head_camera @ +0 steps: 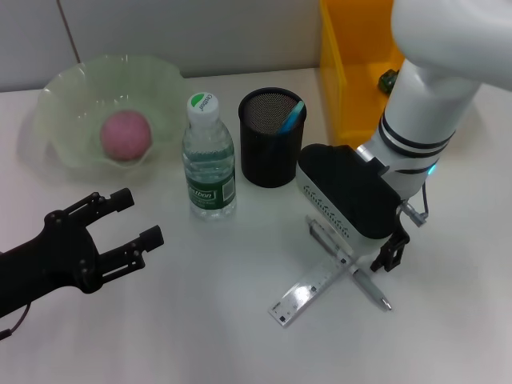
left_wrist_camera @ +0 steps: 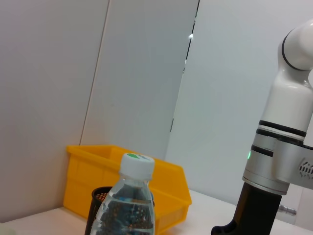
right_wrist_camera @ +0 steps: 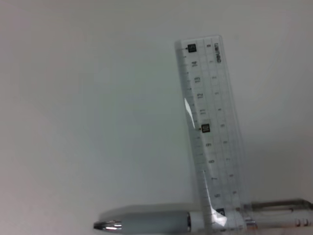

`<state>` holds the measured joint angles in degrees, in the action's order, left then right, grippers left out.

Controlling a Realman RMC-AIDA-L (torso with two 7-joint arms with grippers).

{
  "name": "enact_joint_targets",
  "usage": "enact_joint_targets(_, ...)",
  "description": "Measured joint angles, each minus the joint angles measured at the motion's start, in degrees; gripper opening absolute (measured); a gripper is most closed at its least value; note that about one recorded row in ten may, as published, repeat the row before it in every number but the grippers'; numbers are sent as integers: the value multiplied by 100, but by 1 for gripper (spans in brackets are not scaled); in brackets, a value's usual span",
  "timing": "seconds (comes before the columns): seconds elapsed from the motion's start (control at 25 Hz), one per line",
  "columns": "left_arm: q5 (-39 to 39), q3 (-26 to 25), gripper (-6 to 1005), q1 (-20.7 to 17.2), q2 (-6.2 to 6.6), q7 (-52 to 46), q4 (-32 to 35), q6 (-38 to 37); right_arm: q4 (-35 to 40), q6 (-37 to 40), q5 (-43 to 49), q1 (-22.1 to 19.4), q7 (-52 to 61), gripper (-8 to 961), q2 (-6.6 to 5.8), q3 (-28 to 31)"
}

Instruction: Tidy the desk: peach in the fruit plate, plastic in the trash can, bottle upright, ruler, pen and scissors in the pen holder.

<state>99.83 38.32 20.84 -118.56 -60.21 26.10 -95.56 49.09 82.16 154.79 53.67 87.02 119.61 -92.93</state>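
Observation:
The pink peach (head_camera: 126, 134) lies in the pale green fruit plate (head_camera: 64, 88) at the back left. Beside the plate the water bottle (head_camera: 209, 160) (left_wrist_camera: 129, 205) stands upright. The black mesh pen holder (head_camera: 272, 148) (left_wrist_camera: 98, 205) has a blue handle poking out; I cannot tell whether that is the scissors. The clear ruler (head_camera: 308, 292) (right_wrist_camera: 210, 132) lies flat, crossed by the white pen (head_camera: 370, 290) (right_wrist_camera: 151, 223). My right gripper (head_camera: 382, 260) hovers low right over that crossing. My left gripper (head_camera: 138, 216) is open and empty at the front left. Some plastic is in view.
A yellow bin (head_camera: 344, 72) (left_wrist_camera: 127, 166) stands at the back right with a small green thing (head_camera: 389, 78) inside. The white right arm (left_wrist_camera: 279, 161) rises beside the pen holder. A wall closes off the table's back.

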Motion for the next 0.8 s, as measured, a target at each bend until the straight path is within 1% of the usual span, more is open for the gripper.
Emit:
enact_joint_targets(0.08,0,0,808,0,0,0,0,0,13,-14,3,-2,8,818,-3,14)
enact_joint_targets(0.36,-67,0,808,-19,0,0,0,-15,-19,-106,52,-12,28,721,-8,-10)
enact_joint_targets(0.56,-78,0,808,-17,0,0,0,-21,-22,-142,68,-18,26,473,-9,-10)
enact_joint_targets(0.8,-85,0,808,6,0,0,0,-24,-23,-164,69,-32,22,420,-9,-8)
